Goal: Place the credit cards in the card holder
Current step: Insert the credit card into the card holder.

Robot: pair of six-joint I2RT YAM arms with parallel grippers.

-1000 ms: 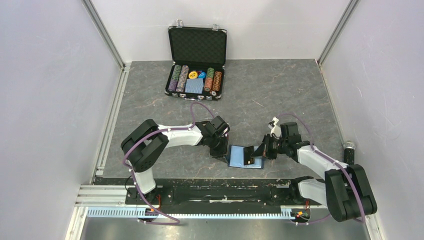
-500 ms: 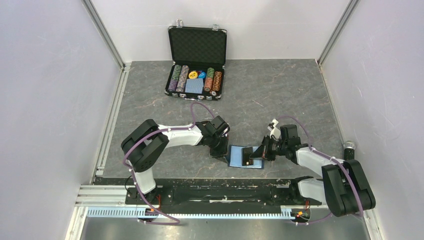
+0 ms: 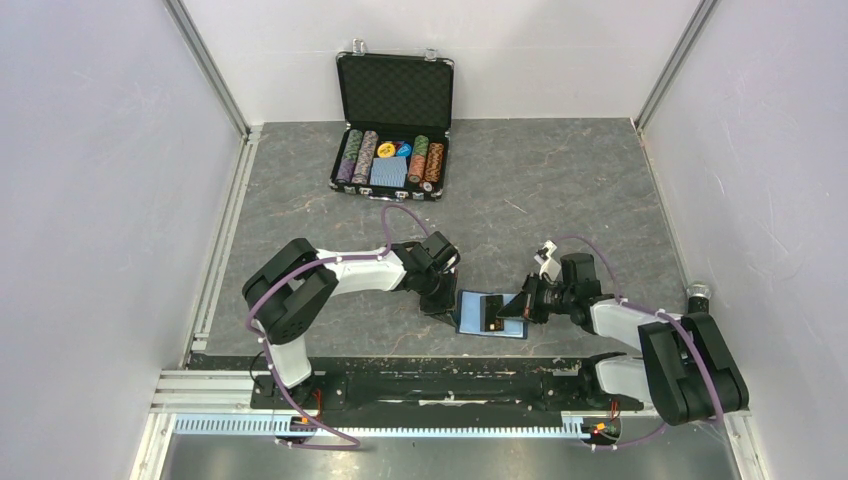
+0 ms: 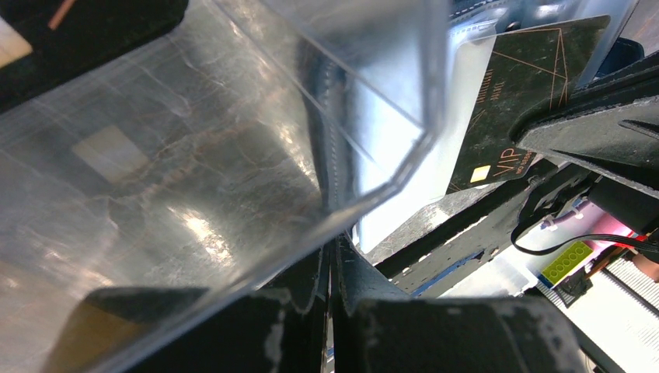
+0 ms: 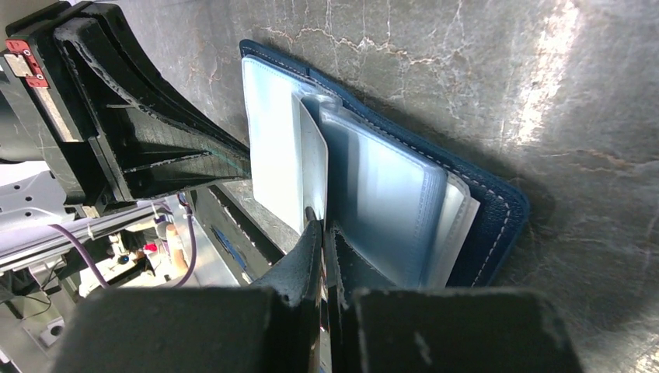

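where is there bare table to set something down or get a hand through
Bare table lies between the chip briefcase and the arms. It is widest right of the briefcase toward the right wall, with a smaller patch to its left. The near middle is crowded: left claw and right claw meet at the card holder, the right one holding a credit card.

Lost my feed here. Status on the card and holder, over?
Left gripper shut on a clear sleeve of the card holder. Right gripper shut on black card, at the open sleeves. Nothing blocking.

Left arm (image 3: 345, 270) and right arm (image 3: 625, 318) stretch low toward each other, left fingers (image 4: 451, 334) and right fingers (image 5: 435, 330) clamped.
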